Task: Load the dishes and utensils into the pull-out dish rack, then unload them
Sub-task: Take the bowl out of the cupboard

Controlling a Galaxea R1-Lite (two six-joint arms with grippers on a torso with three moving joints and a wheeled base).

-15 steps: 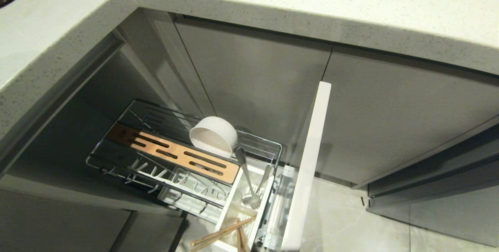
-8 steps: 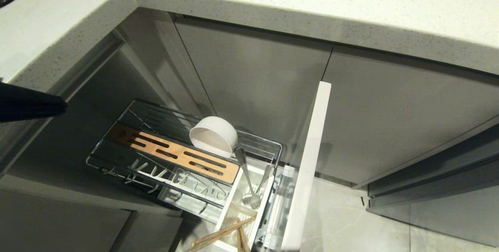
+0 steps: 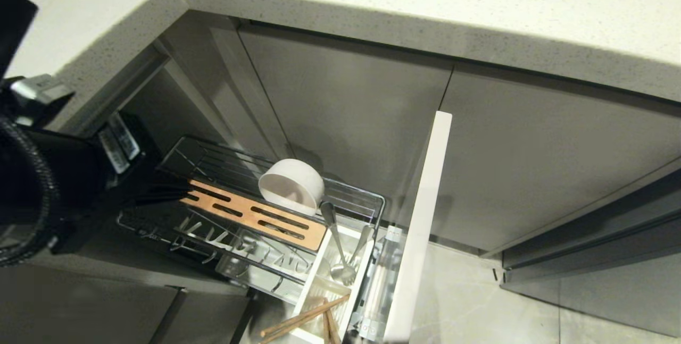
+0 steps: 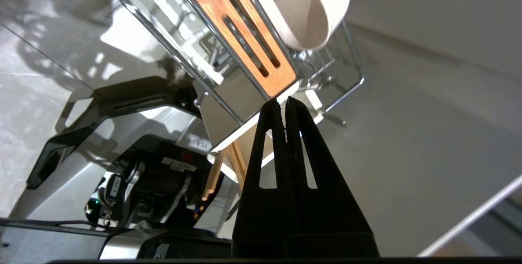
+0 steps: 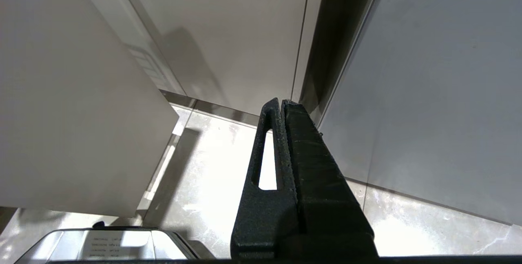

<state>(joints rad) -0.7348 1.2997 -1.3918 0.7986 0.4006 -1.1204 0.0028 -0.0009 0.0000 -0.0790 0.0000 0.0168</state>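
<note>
Head view first: our left arm has swung in from the left edge since a second ago, when only its tip was in the picture. Now the left hand [image 3: 178, 195] sits over the far-left end of the rack [image 3: 372, 200], its dark fingers reaching across the start of the wooden strip [image 3: 255, 215]. Nothing in the rack has shifted. The bowl [image 3: 291, 184] leans on its side at the strip's right end, the fork [image 3: 334, 237] stands in the white caddy [image 3: 314, 275] next to another steel utensil, and the chopsticks [image 3: 303, 318] poke out of the caddy's near compartment. No plate anywhere we can see. The drawer front [image 3: 420, 227] stands pulled out, and the countertop [image 3: 372, 19] runs above it all.

Left wrist view: the left hand [image 4: 285, 103] is pressed together and holds nothing. Its tips point along the wooden strip [image 4: 244, 35], with the bowl [image 4: 314, 7] further on past it. The chopsticks [image 4: 228, 162] show lower down too.

Right wrist view: the right hand [image 5: 281, 103] is also pressed together and empty, parked low facing cabinet doors and floor, well away from the rack.

Our read: with the bowl and utensils already racked and an empty hand coming in, we're probably heading to pick something out, likely the bowl. The hand will need to spread before it gets there.
</note>
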